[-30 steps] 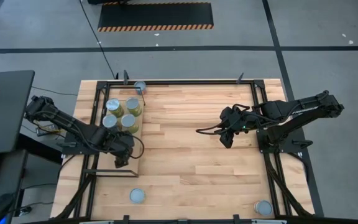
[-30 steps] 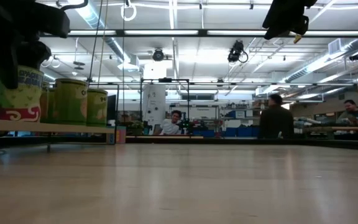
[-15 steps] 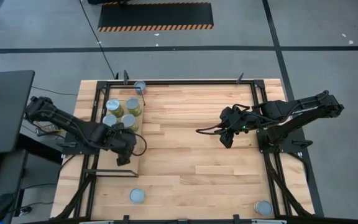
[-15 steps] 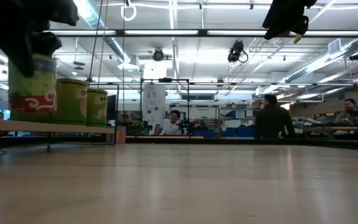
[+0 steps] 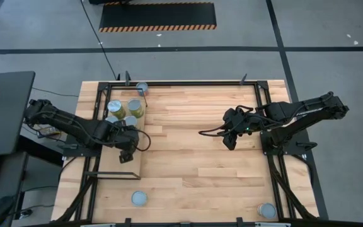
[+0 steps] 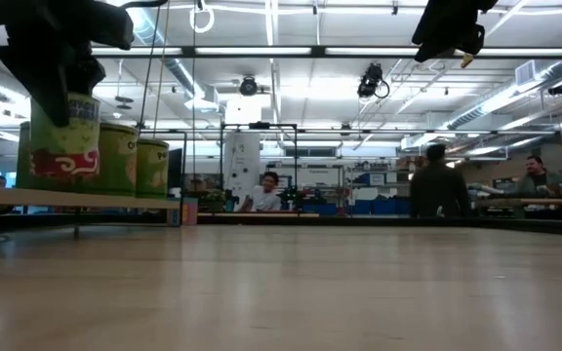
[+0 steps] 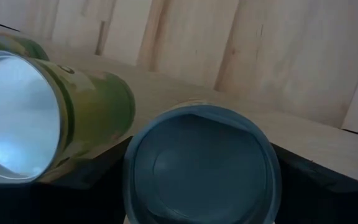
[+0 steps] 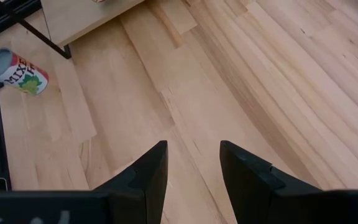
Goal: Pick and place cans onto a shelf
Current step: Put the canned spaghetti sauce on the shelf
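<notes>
**Partly hidden: a can under the left arm at the shelf**

The left end effector (image 5: 126, 140) is plainly visible at the end of its arm in the high view, sitting left of centre over the shelf (image 5: 134, 165). The left wrist view shows more: a can (image 7: 201, 165) with a grey round top sits between the dark fingers (image 7: 89, 180), which stand on either side of it, so the end effector is clamped on that can. In the low view the same can (image 6: 59, 146) shows at the upper left, its top covered by the dark end effector; whether its base touches the shelf board cannot be told.

Other cans crowd close. Beside the held one in the wrist view is a green-sided can (image 7: 55, 118), cut off at the frame's left edge. From above, two cans (image 5: 114, 108) (image 5: 135, 106) stand at the shelf's far end, with two more half covered by the arm. The shelf's lower half in that frame is bare plywood, open room.

Off the shelf, single cans stand near the surface (image 5: 194, 157) edges: one at the top edge (image 5: 142, 87), one at the bottom left (image 5: 139, 198), one at the bottom right (image 5: 267, 209).

The right end effector (image 5: 229, 142) waits right of centre above bare planks, fingers (image 8: 151, 171) apart and holding nothing. Its wrist view also catches one can (image 8: 14, 70) standing well away, near a black frame bar.

People show in the room beyond, far off.
</notes>
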You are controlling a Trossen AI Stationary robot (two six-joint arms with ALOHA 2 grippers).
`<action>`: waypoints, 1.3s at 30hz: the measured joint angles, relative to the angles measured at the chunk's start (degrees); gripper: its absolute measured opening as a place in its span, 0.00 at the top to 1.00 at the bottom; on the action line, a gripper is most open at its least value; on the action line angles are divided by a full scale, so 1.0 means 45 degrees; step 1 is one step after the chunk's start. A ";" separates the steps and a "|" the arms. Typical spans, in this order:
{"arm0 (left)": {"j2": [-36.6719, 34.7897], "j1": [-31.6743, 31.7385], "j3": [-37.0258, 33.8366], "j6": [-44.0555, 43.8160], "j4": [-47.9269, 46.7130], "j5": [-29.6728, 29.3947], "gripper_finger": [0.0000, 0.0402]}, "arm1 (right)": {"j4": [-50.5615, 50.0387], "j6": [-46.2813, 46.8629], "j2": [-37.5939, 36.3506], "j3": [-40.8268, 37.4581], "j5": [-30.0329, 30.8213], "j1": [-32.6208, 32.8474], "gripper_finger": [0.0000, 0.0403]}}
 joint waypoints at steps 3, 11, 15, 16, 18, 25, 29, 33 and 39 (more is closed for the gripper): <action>0.0000 0.0000 0.0000 0.0013 -0.0007 0.0003 0.27 | 0.0000 0.0000 0.0000 0.0000 0.0000 0.0000 0.62; 0.0000 0.0000 0.0000 0.0024 -0.0030 0.0008 0.27 | 0.0000 0.0000 0.0000 0.0000 0.0000 0.0000 0.62; 0.0000 0.0000 -0.0156 0.0019 0.0001 -0.0075 0.27 | 0.0005 -0.0002 0.0000 0.0000 0.0000 0.0000 0.62; 0.0000 0.0000 -0.0244 0.0019 -0.0053 -0.0070 0.27 | 0.0000 0.0000 0.0000 0.0000 0.0000 0.0000 0.62; 0.0005 0.0000 -0.0272 -0.0023 -0.0068 -0.0083 0.27 | 0.0005 0.0000 0.0000 0.0000 0.0000 0.0000 0.62; 0.0005 0.0000 -0.0272 -0.0107 -0.0046 -0.0094 0.27 | 0.0002 -0.0024 0.0000 0.0000 0.0000 0.0000 0.62; 0.0005 0.0000 -0.0272 -0.0054 -0.0045 -0.0094 0.27 | 0.0005 -0.0053 0.0000 0.0000 0.0000 0.0000 0.62; 0.0005 0.0000 -0.0272 0.0165 -0.0041 -0.0116 0.27 | 0.0010 -0.0102 0.0000 0.0000 0.0000 0.0000 0.62; 0.0052 0.0000 -0.0272 0.0216 -0.0036 -0.0249 0.27 | 0.0010 -0.0102 0.0000 0.0000 0.0000 0.0000 0.62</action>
